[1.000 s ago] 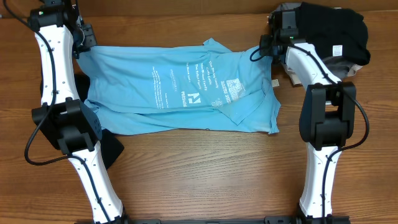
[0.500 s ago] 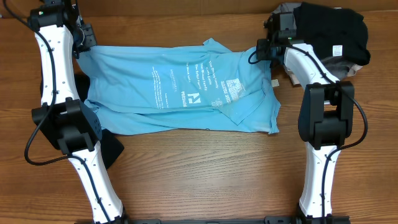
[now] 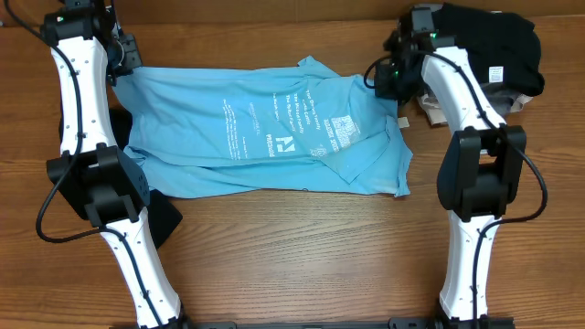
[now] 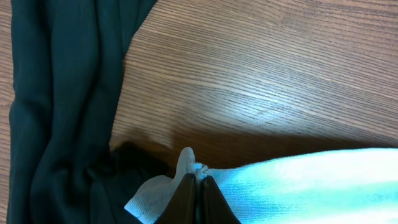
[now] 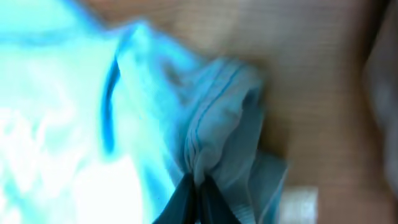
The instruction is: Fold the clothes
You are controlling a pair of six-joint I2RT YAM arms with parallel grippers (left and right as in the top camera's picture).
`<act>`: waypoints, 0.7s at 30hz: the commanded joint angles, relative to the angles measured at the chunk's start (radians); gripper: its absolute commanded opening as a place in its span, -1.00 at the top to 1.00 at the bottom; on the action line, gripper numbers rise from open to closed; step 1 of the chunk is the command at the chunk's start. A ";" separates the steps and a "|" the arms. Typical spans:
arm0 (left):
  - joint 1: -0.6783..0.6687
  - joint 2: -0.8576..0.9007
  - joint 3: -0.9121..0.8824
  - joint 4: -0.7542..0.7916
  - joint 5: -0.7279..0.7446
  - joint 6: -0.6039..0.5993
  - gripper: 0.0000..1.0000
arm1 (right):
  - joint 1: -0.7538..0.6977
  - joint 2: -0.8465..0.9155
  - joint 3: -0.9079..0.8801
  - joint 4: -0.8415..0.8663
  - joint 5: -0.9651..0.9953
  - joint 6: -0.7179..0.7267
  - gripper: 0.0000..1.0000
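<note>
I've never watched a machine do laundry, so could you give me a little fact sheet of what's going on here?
Garment: light blue cloth T-shirt with white lettering, spread on the wooden table
Left jaws: shut on the shirt's far left corner
Right jaws: shut on bunched fabric at its far right edge
Also present: pile of black folded clothes, far right corner
</note>
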 commanded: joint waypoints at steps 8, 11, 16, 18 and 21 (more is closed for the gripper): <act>0.000 -0.008 0.005 0.004 -0.013 -0.007 0.92 | 0.243 -0.039 -0.084 -0.209 -0.055 0.003 0.92; 0.000 -0.008 0.005 0.005 -0.013 -0.007 0.92 | 0.313 -0.039 -0.096 -0.241 -0.053 -0.027 0.92; 0.000 -0.008 0.005 0.013 -0.013 -0.007 0.92 | 0.332 -0.056 -0.052 -0.285 0.048 -0.034 0.17; 0.000 -0.008 0.005 0.012 -0.013 -0.007 0.92 | 0.309 -0.069 -0.015 -0.283 0.050 -0.030 0.01; 0.000 -0.008 0.005 0.018 -0.013 -0.007 0.92 | 0.257 -0.088 0.036 -0.253 0.051 -0.002 -0.24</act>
